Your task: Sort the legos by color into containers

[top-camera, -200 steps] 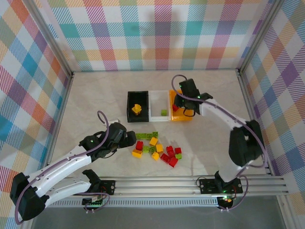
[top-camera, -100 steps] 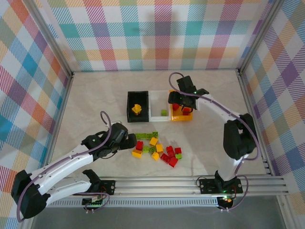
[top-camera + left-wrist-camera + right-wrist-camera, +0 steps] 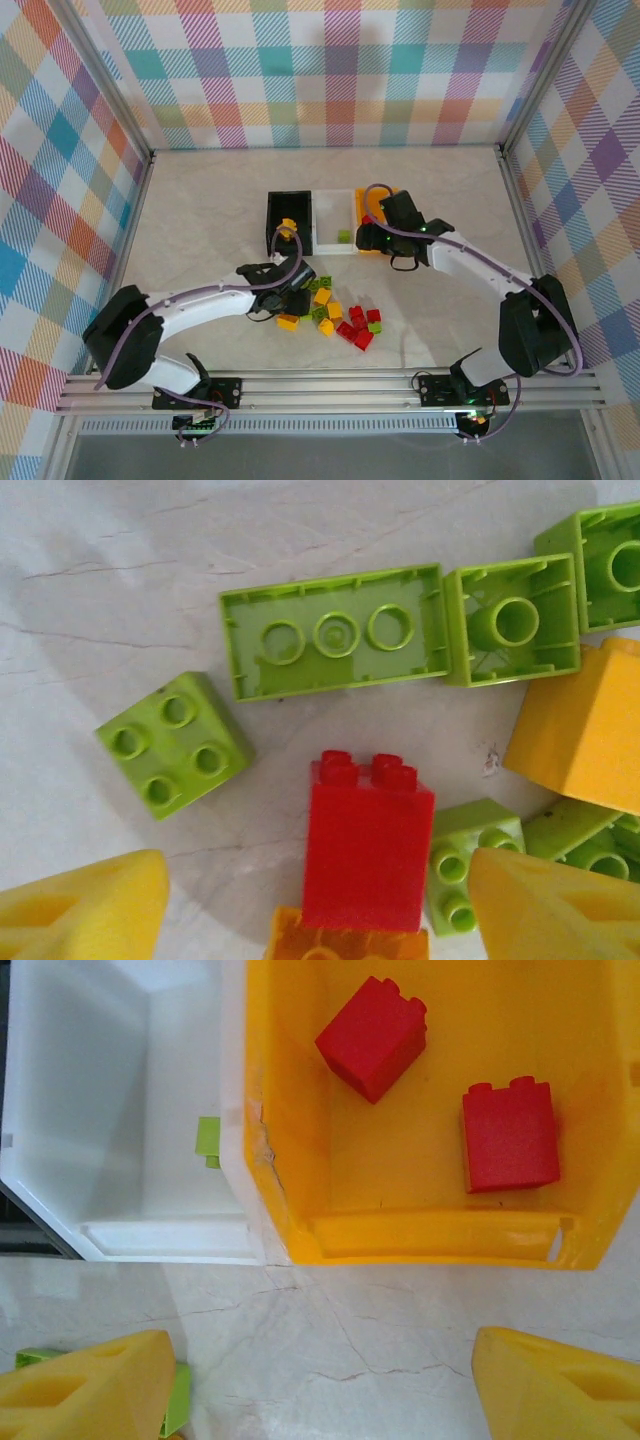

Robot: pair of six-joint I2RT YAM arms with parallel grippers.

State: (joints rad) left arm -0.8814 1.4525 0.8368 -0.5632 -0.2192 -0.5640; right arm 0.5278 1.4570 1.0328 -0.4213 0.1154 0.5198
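Note:
Loose legos lie in a pile (image 3: 335,315) on the table: red, yellow-orange and lime green. My left gripper (image 3: 297,296) hovers over the pile's left end, open. In the left wrist view its yellow fingers (image 3: 85,910) straddle an upright red brick (image 3: 368,845) with gaps on both sides. My right gripper (image 3: 375,240) is open over bare table just in front of the orange bin (image 3: 430,1235), which holds two red bricks (image 3: 372,1035). The white bin (image 3: 100,1110) holds a green brick (image 3: 344,236). The black bin (image 3: 270,222) holds a yellow brick (image 3: 287,230).
The three bins stand side by side behind the pile. Green bricks (image 3: 335,630) lie upside down beyond the red one, and a yellow brick (image 3: 585,730) lies to its right. Metal rails (image 3: 330,385) run along the near edge, and checked walls enclose the table.
My left arm swung right onto the pile and its jaws narrowed around the red brick. My right gripper opened, left a red brick in the orange bin and drew back toward the near side.

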